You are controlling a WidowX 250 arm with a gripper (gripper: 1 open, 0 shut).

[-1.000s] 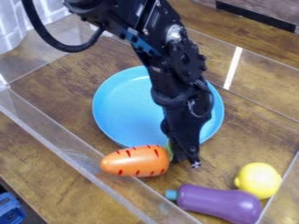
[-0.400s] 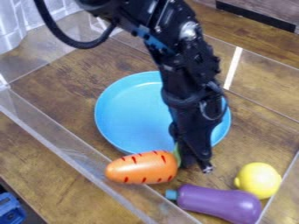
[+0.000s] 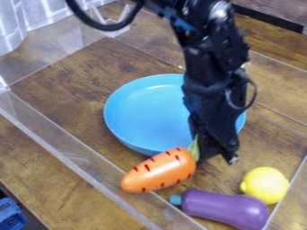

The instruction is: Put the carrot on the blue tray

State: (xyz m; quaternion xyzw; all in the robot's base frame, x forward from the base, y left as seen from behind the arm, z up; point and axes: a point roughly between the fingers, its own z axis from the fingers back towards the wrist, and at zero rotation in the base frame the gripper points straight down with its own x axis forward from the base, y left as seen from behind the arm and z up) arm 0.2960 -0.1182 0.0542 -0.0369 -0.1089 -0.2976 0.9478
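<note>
The orange carrot [image 3: 156, 172] lies tilted just in front of the blue tray [image 3: 142, 115], its fat green stem end raised toward the right and its tip pointing front-left. My gripper [image 3: 206, 154] hangs straight down from the black arm at that stem end, over the tray's near right rim. Its fingers look shut on the carrot's stem end, though the contact itself is small and partly hidden by the fingers. The round light-blue tray has nothing lying in it.
A purple eggplant toy [image 3: 223, 208] lies at the front right, just right of the carrot. A yellow lemon toy [image 3: 265, 184] sits behind it. Clear plastic walls [image 3: 66, 157] fence the wooden table along the front left and the back.
The arm has shifted right and a little back. The carrot has followed it to the right, and its stem end has tipped up from lying flat.
</note>
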